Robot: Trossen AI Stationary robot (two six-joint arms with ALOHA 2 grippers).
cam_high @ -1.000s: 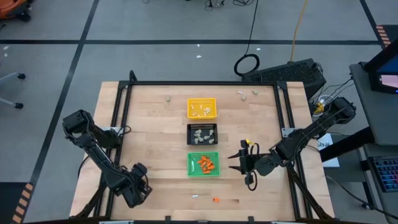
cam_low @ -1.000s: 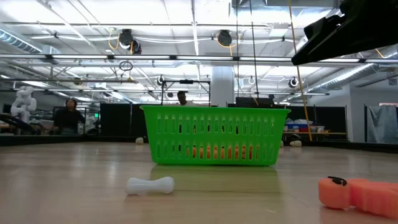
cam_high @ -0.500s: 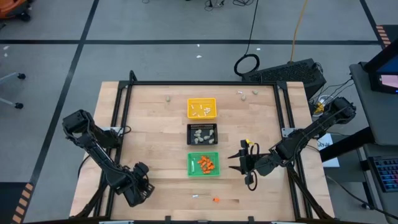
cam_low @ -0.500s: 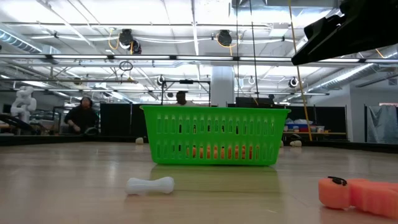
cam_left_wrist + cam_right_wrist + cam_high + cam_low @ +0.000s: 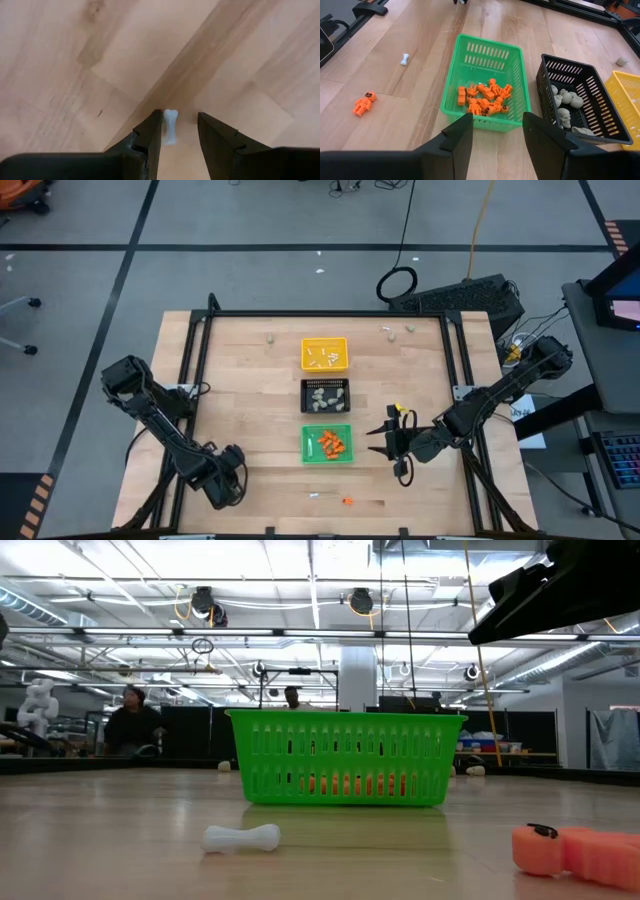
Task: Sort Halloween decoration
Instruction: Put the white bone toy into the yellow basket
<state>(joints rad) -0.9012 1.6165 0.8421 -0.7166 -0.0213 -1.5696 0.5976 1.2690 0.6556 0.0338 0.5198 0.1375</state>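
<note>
Two white bone-shaped sticks point(image 5: 314, 494) and an orange figure point(image 5: 347, 501) lie loose on the table near its near edge. My left gripper point(image 5: 226, 480) is open, low over the left stick. In its wrist view that stick point(image 5: 170, 126) shows ahead between the open fingers point(image 5: 179, 122), untouched. My right gripper point(image 5: 376, 443) is open and hovers just right of the green tray point(image 5: 327, 443), which holds several orange figures point(image 5: 484, 99). The black tray point(image 5: 325, 395) holds beige-grey skulls point(image 5: 565, 107). White sticks lie in the yellow tray point(image 5: 324, 353).
Near the far edge lie two beige-grey lumps point(image 5: 269, 337) point(image 5: 410, 328) and a white piece point(image 5: 388, 331). A black frame point(image 5: 325, 313) rims the table. In the low view one stick point(image 5: 241, 837) and the orange figure point(image 5: 575, 852) lie in front of the green tray point(image 5: 345, 758). People show in the room behind.
My left gripper has moved a little toward the table's right, toward a white stick. My right gripper and all the pieces have stayed where they were.
</note>
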